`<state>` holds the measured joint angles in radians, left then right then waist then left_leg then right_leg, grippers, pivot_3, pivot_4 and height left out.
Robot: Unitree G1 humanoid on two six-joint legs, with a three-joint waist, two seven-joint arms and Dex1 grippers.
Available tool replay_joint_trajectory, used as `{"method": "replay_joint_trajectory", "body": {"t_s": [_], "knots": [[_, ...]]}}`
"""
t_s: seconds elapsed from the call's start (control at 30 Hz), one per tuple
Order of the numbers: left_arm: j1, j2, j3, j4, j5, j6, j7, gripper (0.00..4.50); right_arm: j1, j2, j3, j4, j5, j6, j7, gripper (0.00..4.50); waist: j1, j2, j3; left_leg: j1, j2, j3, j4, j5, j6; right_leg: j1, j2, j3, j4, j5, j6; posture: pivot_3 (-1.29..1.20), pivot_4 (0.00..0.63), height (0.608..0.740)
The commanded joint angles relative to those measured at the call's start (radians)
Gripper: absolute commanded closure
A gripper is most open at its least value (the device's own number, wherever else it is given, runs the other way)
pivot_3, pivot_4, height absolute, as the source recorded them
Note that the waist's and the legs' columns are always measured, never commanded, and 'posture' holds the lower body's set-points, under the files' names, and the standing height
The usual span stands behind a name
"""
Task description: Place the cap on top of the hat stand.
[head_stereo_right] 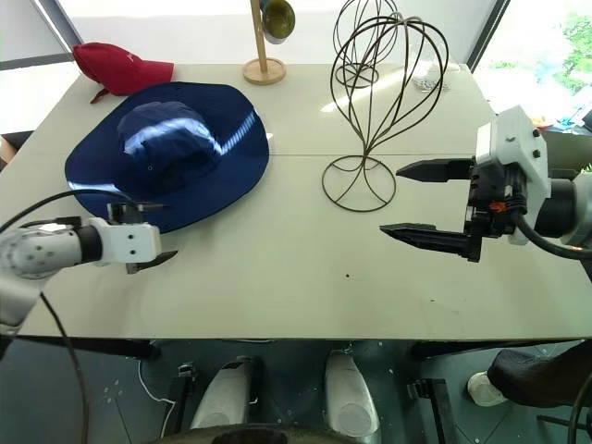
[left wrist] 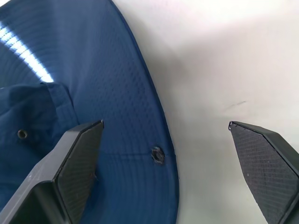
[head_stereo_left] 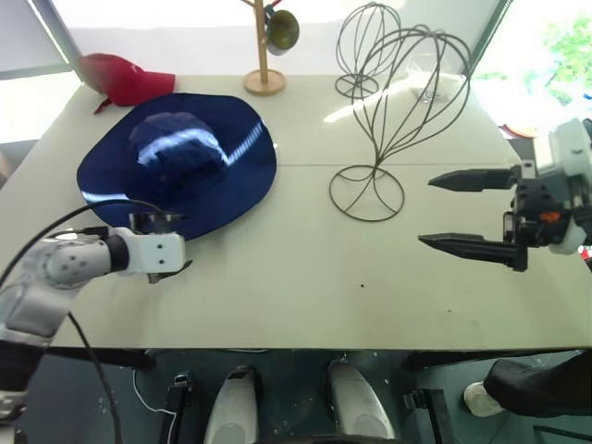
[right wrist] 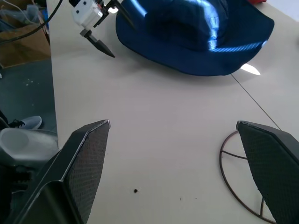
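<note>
A pale table [head_stereo_left: 305, 277] with a thin seam across its middle holds the cap [head_stereo_left: 180, 157], lying flat (crown up) on the robot's left half. The hat stand [head_stereo_left: 398, 120] stands upright near the centre, empty, with a smaller wire stand [head_stereo_left: 365, 46] behind it. A red cap [head_stereo_left: 120, 79] and a wooden peg stand [head_stereo_left: 264, 55] sit at the far edge, below bright windows. The left gripper [head_stereo_left: 165, 242] hangs wide open at the cap's near brim; the right gripper [head_stereo_left: 449, 211] hovers wide open beside the hat stand's base. A dark floor shows below the table.

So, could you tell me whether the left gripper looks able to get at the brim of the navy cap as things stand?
Probably yes: the left gripper is open at the near edge of the cap, one finger over the brim, the other over bare table, nothing between.
</note>
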<state>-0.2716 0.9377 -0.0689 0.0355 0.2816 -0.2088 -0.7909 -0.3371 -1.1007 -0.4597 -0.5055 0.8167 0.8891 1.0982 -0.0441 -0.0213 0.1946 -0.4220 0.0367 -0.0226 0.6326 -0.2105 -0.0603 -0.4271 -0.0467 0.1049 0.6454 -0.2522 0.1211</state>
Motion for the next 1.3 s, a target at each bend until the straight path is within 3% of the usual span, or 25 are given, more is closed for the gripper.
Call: {"method": "replay_joint_trajectory", "body": {"t_s": [0.03,0.13,0.43,0.57,0.77,0.83,0.9,1.03,1.17,1.3], "knots": [[-0.049,-0.04,-0.062,0.08,0.205,-0.004,0.197,0.0,0.007,-0.015,-0.055,-0.041,0.04,0.01,-0.038,0.06,0.002,0.0,0.0,0.0,0.0,0.0,0.0,0.0,0.0,0.0,0.0,0.0,0.0,0.001,0.001,0.0,0.15,0.739],[-0.077,-0.079,-0.119,0.148,0.339,0.001,0.337,0.0,0.017,-0.019,-0.068,-0.056,0.058,0.015,-0.061,0.06,0.004,0.0,-0.001,0.001,0.0,-0.001,0.0,0.0,0.0,0.001,0.0,0.0,0.001,0.001,0.002,0.0,0.15,0.739],[-0.167,-0.181,-0.164,0.281,0.411,0.051,0.465,0.0,0.0,-0.039,-0.051,-0.047,0.077,0.005,-0.1,0.06,0.01,0.0,-0.003,0.011,-0.001,-0.001,0.0,0.0,0.0,0.012,0.0,0.0,0.001,-0.002,-0.001,0.0,0.15,0.739],[-0.195,-0.197,-0.154,0.314,0.384,0.058,0.462,1.31,-0.008,-0.046,-0.042,-0.037,0.074,-0.003,-0.105,0.0,0.007,0.0,-0.003,0.013,-0.001,-0.001,-0.001,0.0,0.0,0.013,0.0,0.0,0.001,-0.002,-0.001,0.0,0.15,0.739],[-0.228,-0.198,-0.133,0.325,0.344,0.06,0.442,4.46,-0.01,-0.047,-0.051,-0.022,0.072,-0.006,-0.123,0.0,0.005,-0.001,-0.002,0.013,-0.001,-0.002,-0.002,0.0,0.0,0.013,0.0,0.0,0.001,-0.002,0.0,0.0,0.15,0.739],[-0.246,-0.199,-0.123,0.33,0.32,0.074,0.425,4.46,-0.018,-0.06,-0.076,0.007,0.122,0.049,-0.13,0.0,0.004,-0.001,-0.002,0.013,-0.001,-0.002,-0.002,0.0,0.0,0.013,0.0,0.0,0.001,-0.002,0.0,0.0,0.15,0.739],[-0.281,-0.205,-0.107,0.331,0.281,0.106,0.388,4.46,-0.009,-0.072,-0.096,0.008,0.078,-0.002,-0.118,0.0,0.005,-0.001,-0.002,0.012,-0.001,-0.002,-0.002,0.0,0.0,0.013,0.0,0.0,0.0,-0.002,0.0,0.0,0.15,0.739],[-0.382,-0.254,-0.042,0.258,0.079,0.249,0.205,4.46,-0.014,-0.108,-0.131,0.067,0.045,-0.016,-0.121,0.0,0.009,-0.002,-0.001,0.011,-0.001,-0.002,-0.001,0.0,0.0,0.012,0.0,0.0,0.0,-0.002,0.0,0.0,0.15,0.739],[-0.591,-0.301,-0.014,0.159,-0.045,0.412,0.066,4.46,0.002,-0.135,-0.187,0.11,0.018,-0.04,-0.09,0.0,0.02,-0.003,-0.001,0.009,-0.001,-0.003,-0.001,0.0,0.0,0.012,0.0,-0.001,0.0,-0.002,0.002,0.0,0.15,0.739],[-0.825,-0.35,-0.022,0.187,-0.115,0.501,0.011,4.46,0.035,-0.144,-0.247,0.131,-0.015,-0.055,-0.06,0.0,0.025,-0.003,-0.001,0.003,-0.002,-0.004,0.0,0.0,0.0,0.007,0.0,-0.001,0.0,-0.001,0.005,0.0,0.15,0.739]]}}
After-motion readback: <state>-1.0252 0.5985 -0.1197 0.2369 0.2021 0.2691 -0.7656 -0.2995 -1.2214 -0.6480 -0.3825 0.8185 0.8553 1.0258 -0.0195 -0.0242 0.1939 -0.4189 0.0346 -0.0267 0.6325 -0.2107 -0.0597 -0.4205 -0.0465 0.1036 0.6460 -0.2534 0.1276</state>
